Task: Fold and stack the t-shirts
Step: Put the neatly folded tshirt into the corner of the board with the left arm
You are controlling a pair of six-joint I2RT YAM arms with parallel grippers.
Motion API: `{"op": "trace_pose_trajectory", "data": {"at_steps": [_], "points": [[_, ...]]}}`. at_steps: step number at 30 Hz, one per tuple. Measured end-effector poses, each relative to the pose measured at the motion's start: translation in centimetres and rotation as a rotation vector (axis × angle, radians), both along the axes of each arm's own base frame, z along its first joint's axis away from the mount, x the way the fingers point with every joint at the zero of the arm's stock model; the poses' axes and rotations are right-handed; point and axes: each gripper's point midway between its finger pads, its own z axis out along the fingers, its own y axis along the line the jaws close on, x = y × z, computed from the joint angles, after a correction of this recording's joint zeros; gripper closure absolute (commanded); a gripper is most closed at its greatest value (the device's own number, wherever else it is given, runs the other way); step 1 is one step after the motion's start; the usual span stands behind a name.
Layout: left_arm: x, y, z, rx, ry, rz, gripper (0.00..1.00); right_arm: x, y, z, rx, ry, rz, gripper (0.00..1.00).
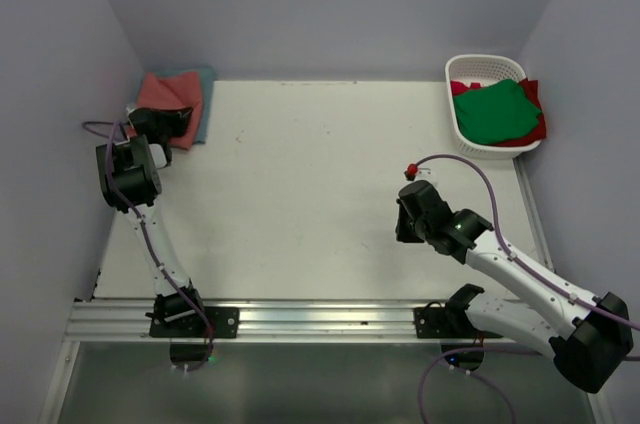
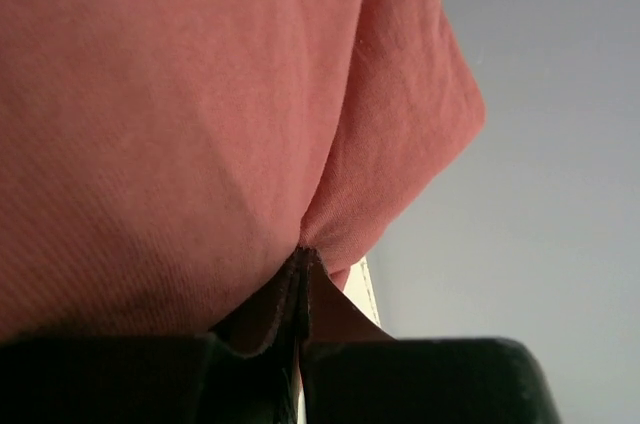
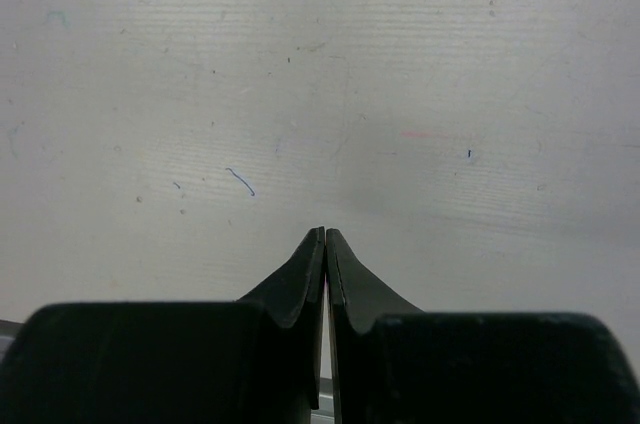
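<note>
Far left corner: the faded brick-red shirt (image 1: 172, 91) is seen lying on the teal-blue shirt (image 1: 204, 109), the pile tucked against the wall. The left gripper (image 2: 302, 252) is set at the pile's near edge, jaws squeezed tight, a crease of the red cloth pinched at the tips. Right of centre, the right gripper (image 3: 326, 232) is held above the white table (image 1: 300, 164), jaws pressed together. Far right: the green shirt (image 1: 495, 109) is heaped over the brighter red shirt (image 1: 535, 129) in the white basket (image 1: 485, 62).

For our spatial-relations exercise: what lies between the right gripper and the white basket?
Top view: only bare table and a purple cable separate right gripper from basket.
</note>
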Motion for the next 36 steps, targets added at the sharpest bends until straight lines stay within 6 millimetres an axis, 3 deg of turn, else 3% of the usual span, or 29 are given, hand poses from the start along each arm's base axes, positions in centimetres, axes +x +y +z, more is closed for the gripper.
{"op": "trace_pose_trajectory", "data": {"at_steps": [4,6,7,8,9,10,12,14,15,16,19,22,23,26,29,36], "points": [[0.1,-0.5,1.5,0.0,-0.041,-0.038,1.0,0.0,0.0,0.0,0.002,-0.001,0.001,0.92],[0.1,-1.1,3.1,-0.003,-0.07,-0.068,1.0,0.1,0.1,0.1,0.005,-0.004,0.005,0.85],[0.1,-1.5,4.7,0.006,-0.102,-0.082,0.93,0.1,0.2,0.2,0.008,-0.008,0.006,0.8],[0.0,-1.9,6.7,0.018,-0.138,-0.097,0.8,0.2,0.2,0.2,0.008,-0.013,0.009,0.64],[-0.2,-2.2,9.4,0.039,-0.187,-0.111,0.67,0.3,0.2,0.2,0.007,-0.016,0.011,0.56],[-0.8,-2.7,12.3,0.066,-0.242,-0.126,0.47,0.4,0.2,0.3,0.005,-0.02,0.011,0.46],[-2.9,-3.9,19.2,0.129,-0.376,-0.146,0.3,0.5,0.1,0.3,-0.006,-0.027,0.013,0.26],[-6.3,-5.9,25.9,0.208,-0.516,-0.165,0.24,0.7,-0.2,0.5,-0.023,-0.041,0.007,0.18],[-8.0,-6.9,28.5,0.243,-0.575,-0.17,0.22,0.9,-0.4,0.7,-0.032,-0.05,0.001,0.07],[-10.1,-8.5,31.0,0.282,-0.637,-0.188,0.18,1.2,-0.6,1.1,-0.04,-0.065,-0.011,0.03],[-16.1,-14.7,35.6,0.38,-0.785,-0.274,0.1,2.4,-1.0,2.8,-0.064,-0.121,-0.036,0.01],[-20.3,-21.4,35.2,0.429,-0.819,-0.411,0.04,3.6,-1.1,4.7,-0.076,-0.172,-0.055,0.01],[-21.2,-23.1,34.5,0.441,-0.806,-0.452,0.0,3.9,-1.0,5.2,-0.079,-0.185,-0.058,0.01],[-24.6,-28.2,31.3,0.481,-0.747,-0.594,0.0,4.6,-0.9,6.3,-0.088,-0.204,-0.06,0.01],[-28.5,-30.9,28.0,0.538,-0.686,-0.703,0.0,4.8,-0.8,6.6,-0.094,-0.207,-0.054,0.01],[-36.6,-35.4,22.8,0.622,-0.619,-0.914,0.0,4.8,-0.7,6.6,-0.106,-0.207,-0.032,0.01]]}}
